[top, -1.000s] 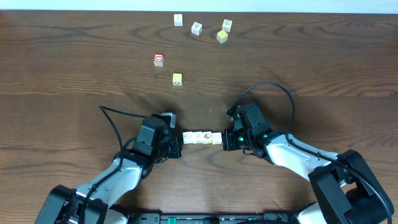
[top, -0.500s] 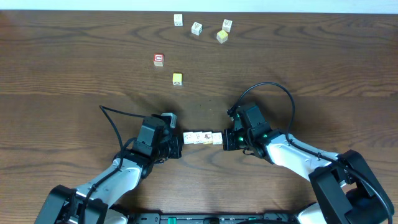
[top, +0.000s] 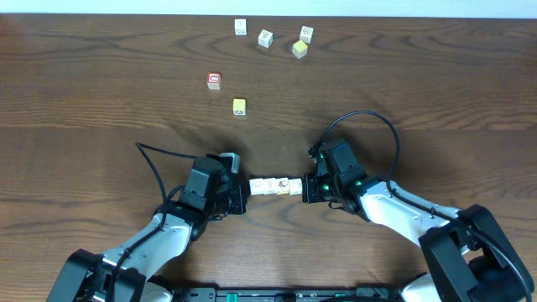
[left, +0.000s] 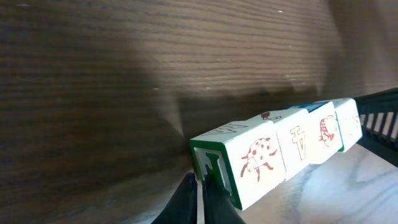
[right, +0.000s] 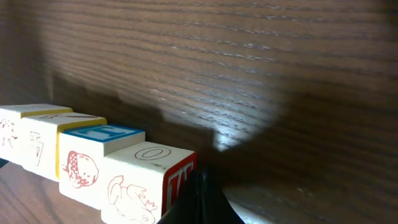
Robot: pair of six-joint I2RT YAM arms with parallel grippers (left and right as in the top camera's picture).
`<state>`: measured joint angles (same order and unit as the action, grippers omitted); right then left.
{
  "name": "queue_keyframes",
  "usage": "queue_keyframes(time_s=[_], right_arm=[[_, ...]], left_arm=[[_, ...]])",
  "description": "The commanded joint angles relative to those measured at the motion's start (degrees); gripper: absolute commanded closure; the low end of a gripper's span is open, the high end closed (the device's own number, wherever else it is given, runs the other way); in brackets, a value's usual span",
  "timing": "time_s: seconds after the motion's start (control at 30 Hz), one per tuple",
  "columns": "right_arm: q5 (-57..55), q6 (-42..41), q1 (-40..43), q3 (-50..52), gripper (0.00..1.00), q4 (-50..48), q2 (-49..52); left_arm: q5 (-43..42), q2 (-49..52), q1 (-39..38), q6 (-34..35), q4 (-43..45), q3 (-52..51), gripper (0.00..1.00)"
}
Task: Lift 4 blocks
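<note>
Blocks [top: 275, 185] first: where are they?
— All four are lined up face to face in one straight row, near the front middle of the worktop [top: 101, 117], between the two arms.
What holds the row?
— The left gripper [top: 242, 190] presses on its left end and the right gripper [top: 303, 188] on its right end. Both pairs of jaws are clenched tight, with nothing between the fingers; the closed tips simply butt against the end faces.
Is the row resting on the wood?
— From overhead I cannot tell. In both wrist views the shadow falls on the worktop right up against the row, so it seems to rest on the wood.
What do the faces show?
— From the left wrist, the nearest end face has a green letter and its side a red ladybird. From the right wrist, the nearest one has a red end face and a red O on top; its neighbour has a blue top.
Anything else about?
— A red cube [top: 214, 80] and a yellow cube [top: 239, 106] lie well behind the row. Further back are three white cubes [top: 265, 38] and a second yellow one [top: 299, 49], just beside the rightmost white one.
</note>
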<state>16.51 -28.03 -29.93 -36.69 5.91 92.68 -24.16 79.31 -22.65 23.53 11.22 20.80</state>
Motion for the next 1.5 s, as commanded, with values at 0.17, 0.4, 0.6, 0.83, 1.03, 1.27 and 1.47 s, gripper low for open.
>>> queue_keyframes(time_s=[0.17,0.4,0.6,0.83,1.03,1.27,1.47], right_arm=[[-7.48,-0.15,-0.85,0.04,0.99,5.57,-1.64],[-8.85,-0.15,-0.85,0.02,0.99,5.68,-1.64],[-11.02,0.04,-0.85,-0.07,0.99,5.70,-1.64],[-9.51,1.49,-0.87,-1.44,0.99,5.75,-1.79],[-8.07,1.55,-0.92,-2.23,0.99,6.82,-2.82],[-5.25,1.55,-0.90,-2.23,0.99,7.50,-3.02],[-4.00,1.53,-0.85,-2.25,0.99,5.27,-3.13]], left_arm=[[-3.69,0.22,-0.79,-1.03,0.68,0.11,0.93],[-3.69,0.22,-0.79,-1.03,0.68,0.11,0.93],[-3.69,0.22,-0.79,-1.25,0.68,0.11,0.93],[-3.69,0.22,-0.79,-1.25,0.66,0.11,0.93],[-3.67,0.22,-0.79,-1.25,0.66,0.11,0.93],[-3.67,0.22,-0.79,-1.25,0.66,0.11,0.93],[-3.67,0.22,-0.79,-1.25,0.63,0.11,0.93]])
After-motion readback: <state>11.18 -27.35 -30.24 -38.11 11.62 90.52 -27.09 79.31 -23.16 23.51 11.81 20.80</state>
